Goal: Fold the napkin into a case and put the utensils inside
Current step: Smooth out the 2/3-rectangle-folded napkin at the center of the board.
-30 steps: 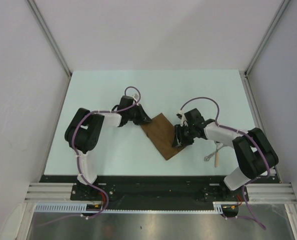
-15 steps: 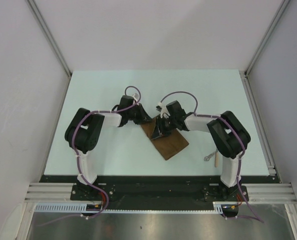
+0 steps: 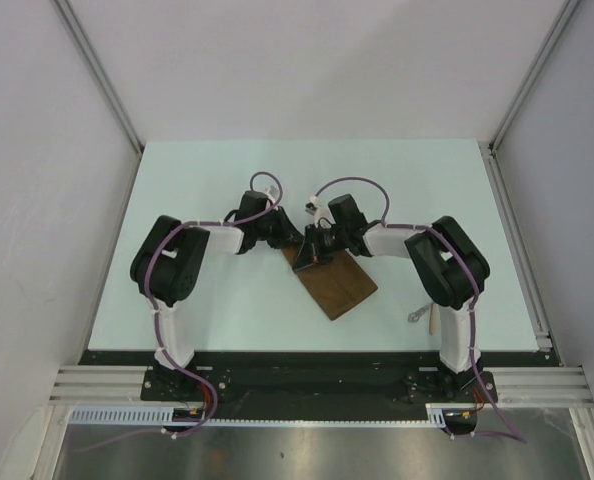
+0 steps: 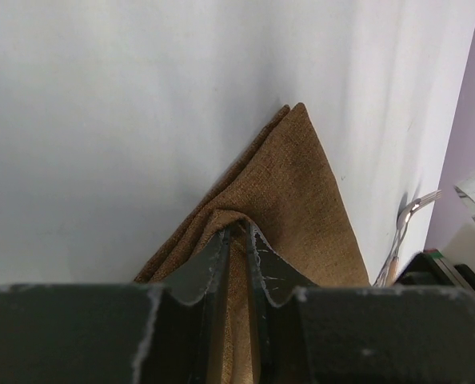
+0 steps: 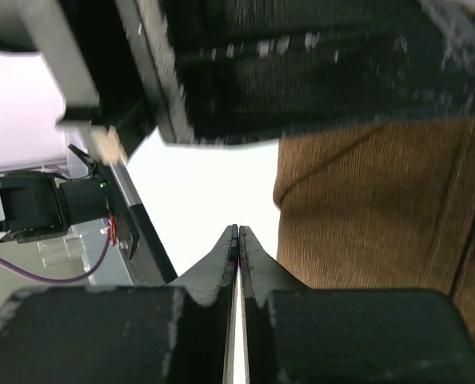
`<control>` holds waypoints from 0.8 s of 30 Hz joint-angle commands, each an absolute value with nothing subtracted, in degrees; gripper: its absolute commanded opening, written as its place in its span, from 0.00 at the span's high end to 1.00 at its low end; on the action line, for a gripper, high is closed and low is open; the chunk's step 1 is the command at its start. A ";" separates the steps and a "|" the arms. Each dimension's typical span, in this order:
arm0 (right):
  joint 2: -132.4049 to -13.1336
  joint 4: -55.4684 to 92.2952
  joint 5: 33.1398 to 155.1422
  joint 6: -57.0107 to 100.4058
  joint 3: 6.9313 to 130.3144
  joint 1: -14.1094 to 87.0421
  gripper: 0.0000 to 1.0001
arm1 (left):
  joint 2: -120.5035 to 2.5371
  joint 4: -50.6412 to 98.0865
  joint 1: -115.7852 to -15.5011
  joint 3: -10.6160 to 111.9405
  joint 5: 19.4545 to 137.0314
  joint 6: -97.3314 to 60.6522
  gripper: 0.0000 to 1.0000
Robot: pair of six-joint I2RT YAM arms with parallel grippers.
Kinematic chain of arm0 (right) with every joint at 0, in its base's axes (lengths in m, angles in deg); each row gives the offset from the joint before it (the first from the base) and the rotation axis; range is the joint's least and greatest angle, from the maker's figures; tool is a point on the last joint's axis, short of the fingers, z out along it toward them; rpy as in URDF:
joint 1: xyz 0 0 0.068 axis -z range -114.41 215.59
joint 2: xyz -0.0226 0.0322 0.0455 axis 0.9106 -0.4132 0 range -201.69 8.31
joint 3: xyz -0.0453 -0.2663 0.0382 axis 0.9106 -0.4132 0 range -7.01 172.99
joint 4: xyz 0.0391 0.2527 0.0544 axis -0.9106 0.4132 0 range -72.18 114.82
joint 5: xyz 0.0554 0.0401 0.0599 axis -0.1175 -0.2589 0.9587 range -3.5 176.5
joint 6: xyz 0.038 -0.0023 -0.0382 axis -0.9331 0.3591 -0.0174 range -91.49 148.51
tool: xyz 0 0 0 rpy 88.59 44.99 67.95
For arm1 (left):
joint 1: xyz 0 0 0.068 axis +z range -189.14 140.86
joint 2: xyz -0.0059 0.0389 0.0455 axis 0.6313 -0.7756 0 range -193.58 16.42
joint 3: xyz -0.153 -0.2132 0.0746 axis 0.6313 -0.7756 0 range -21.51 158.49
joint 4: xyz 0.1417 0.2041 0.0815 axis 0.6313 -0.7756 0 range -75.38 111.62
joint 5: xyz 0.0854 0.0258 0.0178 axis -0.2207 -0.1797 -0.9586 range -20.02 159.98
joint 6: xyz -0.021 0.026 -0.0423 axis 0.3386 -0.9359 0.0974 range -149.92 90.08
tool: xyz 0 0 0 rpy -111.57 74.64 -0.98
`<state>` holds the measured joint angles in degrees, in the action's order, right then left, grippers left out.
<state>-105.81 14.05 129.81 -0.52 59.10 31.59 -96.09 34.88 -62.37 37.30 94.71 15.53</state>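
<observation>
Pinching napkin (image 4: 305, 192): left fingers (image 4: 209, 268) clamped on raised fold; right fingers (image 5: 257, 264) pressed together, empty. Cloth soft, limp, light; best taken at corners.

This is looking like a robotics lab cell. Plain pale panels (image 3: 37, 250) on aluminium posts (image 3: 97, 75) are enclosing a light table (image 3: 397, 180). The left arm (image 3: 172, 270) and right arm (image 3: 452, 270) are sitting bolted to a metal rail (image 3: 317, 383) at the near edge, trailing purple cables (image 3: 349, 187).
</observation>
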 commanded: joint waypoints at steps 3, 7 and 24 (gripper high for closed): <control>-112.01 9.03 132.38 -4.18 61.28 33.16 0.99 | -93.89 38.23 -60.15 38.08 99.59 16.66 0.71; -111.92 8.32 132.38 -5.06 61.19 33.69 1.00 | -89.23 37.53 -59.80 37.65 102.14 17.80 0.58; -101.30 8.68 134.31 -6.47 54.70 32.99 1.00 | -91.15 46.85 -59.97 25.78 101.36 21.23 0.78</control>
<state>-106.95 9.76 132.54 -6.43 58.70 33.41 -89.11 43.81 -59.90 25.41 101.05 21.11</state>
